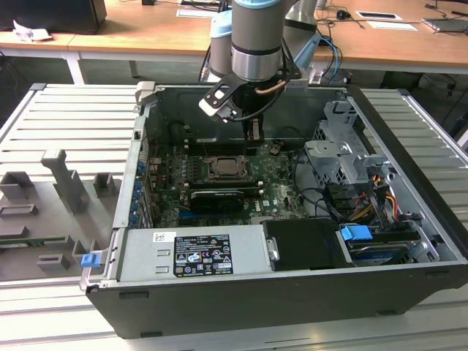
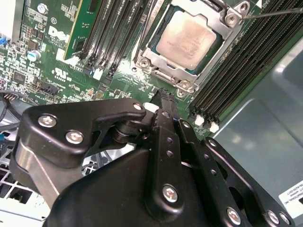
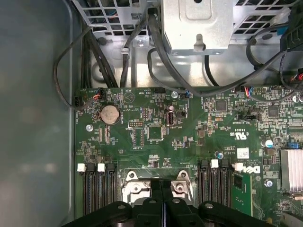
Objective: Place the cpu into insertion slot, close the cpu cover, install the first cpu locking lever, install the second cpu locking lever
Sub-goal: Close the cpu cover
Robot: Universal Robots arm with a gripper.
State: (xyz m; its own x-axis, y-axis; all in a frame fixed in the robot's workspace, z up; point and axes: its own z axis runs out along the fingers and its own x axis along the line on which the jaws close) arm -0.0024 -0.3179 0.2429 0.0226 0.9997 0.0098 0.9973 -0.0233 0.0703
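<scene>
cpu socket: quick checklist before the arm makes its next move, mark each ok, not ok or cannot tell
1. cpu lying flat in the insertion slot: ok.
2. cpu cover down around the chip, in the second wrist view: ok.
3. Thin locking lever by the cover's corner latched: cannot tell.
4. gripper shut and carrying nothing: ok.
5. gripper tip clear of the motherboard beside the socket: cannot tell.
</scene>
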